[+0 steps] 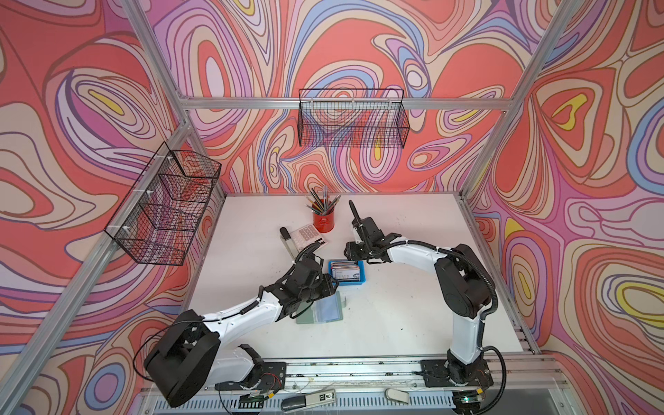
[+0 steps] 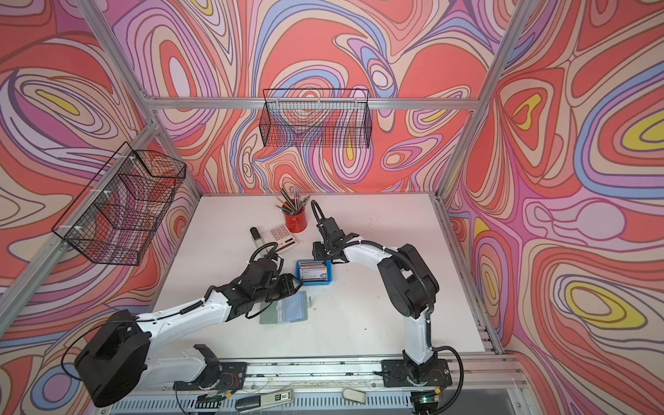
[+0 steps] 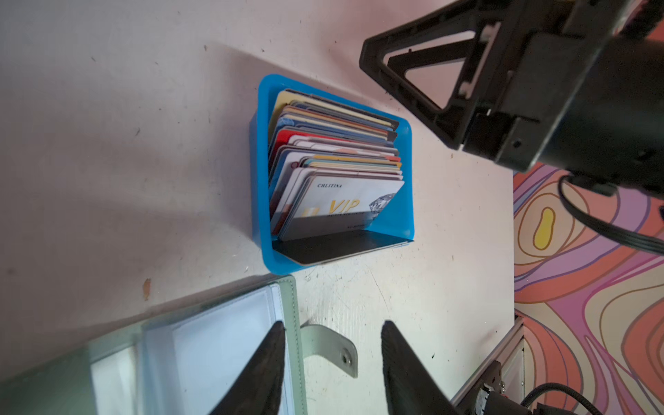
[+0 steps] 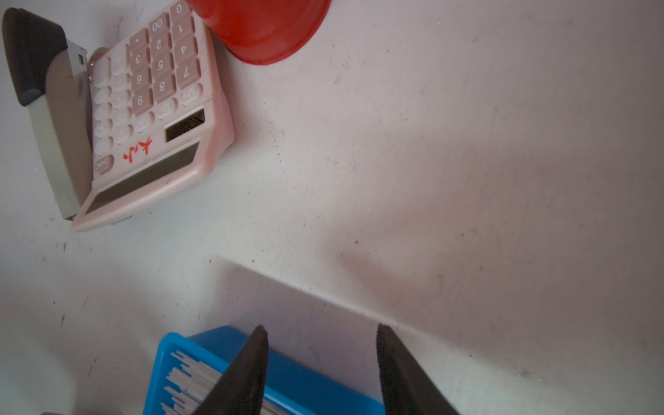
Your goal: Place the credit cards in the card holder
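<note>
Hovering, jaws apart, left end effector point(image 3: 332, 325) seemingly overhangs card holder point(image 3: 215, 341).

Left arm point(image 1: 244, 309): white links, black joints; stretched low from its near-side base toward the middle, wrist turned downward.
Left pincer point(image 3: 332, 334): jaws parted, gripping nothing.
Right arm point(image 1: 413, 251): upright from its base, elbow high, forearm reaching leftward.
Right pincer point(image 4: 321, 334): pointed down, jaws parted, gripping nothing.
Both pincers: near each other, not touching.
</note>
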You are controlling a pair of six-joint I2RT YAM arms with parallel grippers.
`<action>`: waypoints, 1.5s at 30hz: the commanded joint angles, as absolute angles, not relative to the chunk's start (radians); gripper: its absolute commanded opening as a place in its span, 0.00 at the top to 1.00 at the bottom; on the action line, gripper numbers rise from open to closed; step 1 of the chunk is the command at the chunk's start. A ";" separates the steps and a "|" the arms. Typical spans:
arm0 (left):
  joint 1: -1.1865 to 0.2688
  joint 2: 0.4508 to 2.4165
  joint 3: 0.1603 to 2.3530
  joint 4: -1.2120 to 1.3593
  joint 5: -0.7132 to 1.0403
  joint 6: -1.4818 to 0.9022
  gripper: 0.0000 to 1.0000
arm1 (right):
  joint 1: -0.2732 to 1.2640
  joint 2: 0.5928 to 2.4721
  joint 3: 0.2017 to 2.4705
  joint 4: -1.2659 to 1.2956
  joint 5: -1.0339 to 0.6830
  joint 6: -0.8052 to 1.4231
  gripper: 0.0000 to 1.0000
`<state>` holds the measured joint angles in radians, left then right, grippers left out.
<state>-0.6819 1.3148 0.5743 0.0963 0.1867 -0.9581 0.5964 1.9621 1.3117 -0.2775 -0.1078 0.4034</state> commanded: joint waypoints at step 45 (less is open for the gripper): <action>-0.872 1.759 0.943 0.176 0.260 -0.899 0.26 | 0.581 1.333 0.703 -0.272 0.058 0.692 0.50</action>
<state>-0.8673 1.7996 0.9382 0.2012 0.2871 -0.8948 0.5827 1.3556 0.7086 -0.2623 0.0315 0.6765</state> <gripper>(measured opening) 0.712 0.496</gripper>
